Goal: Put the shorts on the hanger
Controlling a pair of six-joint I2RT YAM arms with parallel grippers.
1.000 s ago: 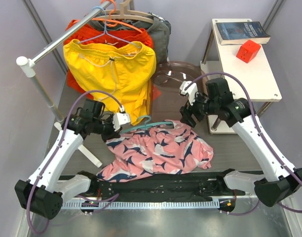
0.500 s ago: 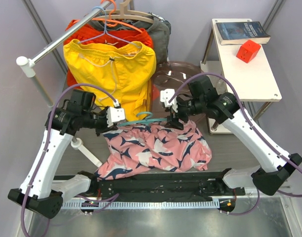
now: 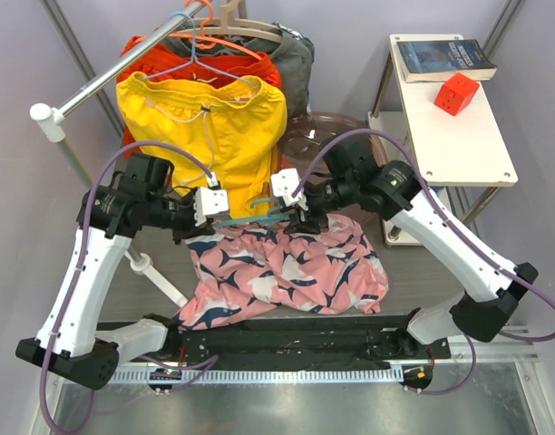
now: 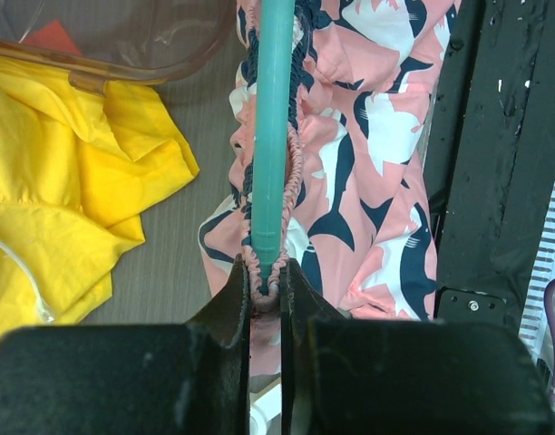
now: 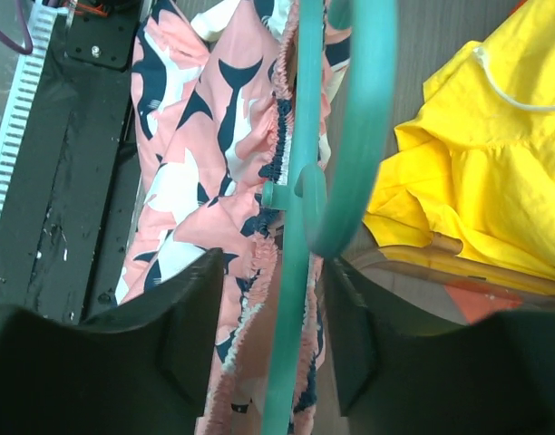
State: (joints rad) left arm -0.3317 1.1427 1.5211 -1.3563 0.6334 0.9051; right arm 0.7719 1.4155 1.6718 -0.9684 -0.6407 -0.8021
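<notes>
The pink shark-print shorts (image 3: pixel 287 265) hang from their waistband over the table, with the teal hanger (image 3: pixel 256 216) running along the waistband. My left gripper (image 3: pixel 211 207) is shut on the bunched waistband together with the hanger's end (image 4: pixel 266 258); the shorts (image 4: pixel 379 136) fall away to the right in the left wrist view. My right gripper (image 3: pixel 291 207) is open at the hanger's middle. In the right wrist view its wide-apart fingers (image 5: pixel 182 313) straddle the hanger bar (image 5: pixel 296 272) and the hook (image 5: pixel 368 118), with the shorts (image 5: pixel 200 136) beside the bar.
Yellow drawstring shorts (image 3: pixel 209 127) hang on a lilac hanger from the clothes rail (image 3: pixel 105 77) at the back left, over red and grey clothes. A clear plastic bowl (image 3: pixel 327 136) lies behind the arms. A white side table (image 3: pixel 459 136) holds a book (image 3: pixel 443 58) and a red cube (image 3: pixel 456 93).
My right gripper has moved left from the shorts' right side to the hanger's hook. My left gripper has risen with the waistband. The shorts hang higher.
</notes>
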